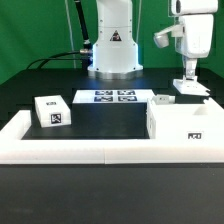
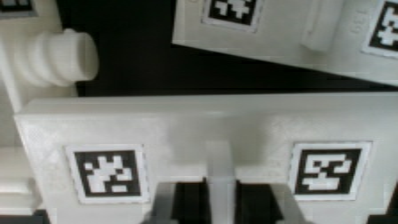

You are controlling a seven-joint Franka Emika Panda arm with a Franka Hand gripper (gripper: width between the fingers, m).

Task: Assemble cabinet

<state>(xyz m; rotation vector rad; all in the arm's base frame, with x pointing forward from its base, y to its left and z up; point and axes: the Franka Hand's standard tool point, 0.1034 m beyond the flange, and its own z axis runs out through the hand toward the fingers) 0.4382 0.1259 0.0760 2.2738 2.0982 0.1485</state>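
So, the gripper (image 1: pixel 188 78) is seen low over the back of the table (image 1: pixel 100 122), on the exterior view's right, with its tips down at a small white part (image 1: pixel 190 88). Whether that part is touched can't be made out from that view.

The cabinet body (image 1: pixel 178 122), a big white box with a little tag on its front face, is parked at the front of the table on the exterior view's right, just in front of the gripper. It looks to be butted up against the low white rail (image 1: pixel 80 148). A small tagged block (image 1: pixel 52 112) is set well apart from it on the exterior view's left, inside the rail's corner. Between them, further back, the marker board (image 1: pixel 113 97) is laid flat.

In the wrist view, the two dark fingers (image 2: pixel 178 203) are seen close together with just a thin pale strip between them. That strip looks to be pinched. Right at the fingers a white panel (image 2: pixel 205 130) with two square tags is seen, and beyond it another tagged piece (image 2: pixel 285 40) and a round knob (image 2: pixel 63 55).
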